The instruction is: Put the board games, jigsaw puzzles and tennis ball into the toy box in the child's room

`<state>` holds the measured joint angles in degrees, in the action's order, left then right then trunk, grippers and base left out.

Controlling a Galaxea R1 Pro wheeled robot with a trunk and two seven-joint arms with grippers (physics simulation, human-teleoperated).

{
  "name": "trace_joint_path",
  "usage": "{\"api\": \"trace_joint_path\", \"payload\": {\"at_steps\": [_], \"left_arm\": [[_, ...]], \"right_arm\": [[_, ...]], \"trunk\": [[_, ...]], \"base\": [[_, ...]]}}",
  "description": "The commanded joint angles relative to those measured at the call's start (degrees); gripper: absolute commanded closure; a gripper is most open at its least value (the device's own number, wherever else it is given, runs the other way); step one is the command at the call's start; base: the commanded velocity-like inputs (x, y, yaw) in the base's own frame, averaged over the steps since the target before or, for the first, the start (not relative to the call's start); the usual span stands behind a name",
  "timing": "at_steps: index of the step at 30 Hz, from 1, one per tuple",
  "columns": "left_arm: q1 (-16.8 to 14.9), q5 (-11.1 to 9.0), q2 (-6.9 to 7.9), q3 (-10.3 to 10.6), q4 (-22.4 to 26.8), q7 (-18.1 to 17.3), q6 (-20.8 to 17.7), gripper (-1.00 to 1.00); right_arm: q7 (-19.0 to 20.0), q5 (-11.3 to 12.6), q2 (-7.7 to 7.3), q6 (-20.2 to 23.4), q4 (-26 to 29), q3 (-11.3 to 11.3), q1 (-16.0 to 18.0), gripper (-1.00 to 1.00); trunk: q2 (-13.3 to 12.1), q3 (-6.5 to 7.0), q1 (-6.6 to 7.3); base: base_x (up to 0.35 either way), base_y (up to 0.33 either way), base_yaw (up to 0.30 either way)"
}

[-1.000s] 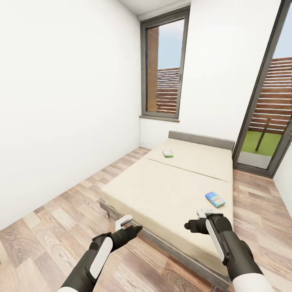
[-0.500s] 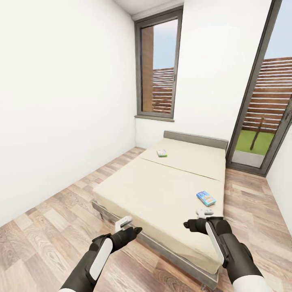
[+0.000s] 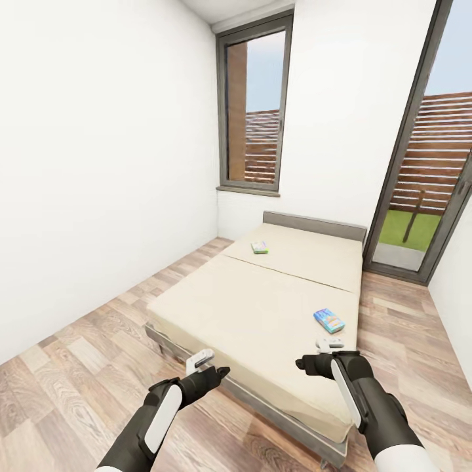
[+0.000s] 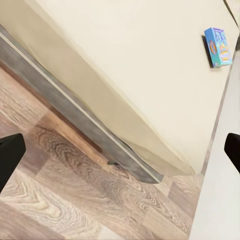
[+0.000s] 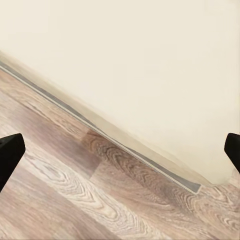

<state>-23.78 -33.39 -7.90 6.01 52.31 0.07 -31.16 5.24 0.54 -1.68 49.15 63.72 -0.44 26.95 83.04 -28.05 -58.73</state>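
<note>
The robot faces the foot of the bed (image 3: 262,308) with both arms raised forward at low height, a travel posture that keeps them clear of the mattress. The left gripper (image 3: 208,367) and right gripper (image 3: 322,354) hold nothing; in each wrist view the dark fingers (image 4: 10,157) sit at opposite edges, so both are spread wide, presumably ready for a pickup. Two board games lie flat on the bed: the small blue one (image 3: 329,320) near the right edge, just beyond the right gripper (the likelier first target), and a green-edged one (image 3: 260,247) well apart, toward the headboard.
</note>
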Motion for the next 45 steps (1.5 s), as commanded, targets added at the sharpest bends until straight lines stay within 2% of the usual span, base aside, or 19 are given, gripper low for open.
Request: {"api": "trace_joint_path", "payload": {"at_steps": [1, 14, 26, 36, 45], "left_arm": [[0.0, -0.1, -0.01, 0.0, 0.1, 0.0, -0.3, -1.0], [0.0, -0.5, -0.01, 0.0, 0.2, -0.1, -0.4, -1.0], [0.0, -0.5, -0.01, 0.0, 0.2, -0.2, -0.2, -1.0], [0.0, -0.5, -0.01, 0.0, 0.2, -0.2, -0.2, -1.0], [0.0, -0.6, -0.01, -0.1, 0.2, -0.1, -0.3, -1.0]], "right_arm": [[0.2, 0.0, -0.01, 0.3, 0.1, 0.0, 0.0, -1.0], [0.2, 0.1, 0.11, 1.8, 0.4, 0.1, 0.2, -1.0], [0.2, 0.1, -0.15, 4.0, 0.3, 0.0, 0.6, -1.0], [0.1, 0.0, -0.21, 4.1, 0.3, -0.1, 0.8, -1.0], [0.1, 0.0, -0.24, 4.1, 0.3, -0.1, 0.8, -1.0]], "trunk": [[0.0, -0.06, 0.0], [0.0, -0.06, 0.0], [0.0, -0.06, 0.0], [0.0, -0.06, 0.0], [0.0, -0.06, 0.0]], "base": [[0.0, -0.019, -0.001], [0.0, -0.008, -0.089], [0.07, 0.043, -0.258], [0.225, 0.168, -0.286], [0.086, 0.064, -0.287]]}}
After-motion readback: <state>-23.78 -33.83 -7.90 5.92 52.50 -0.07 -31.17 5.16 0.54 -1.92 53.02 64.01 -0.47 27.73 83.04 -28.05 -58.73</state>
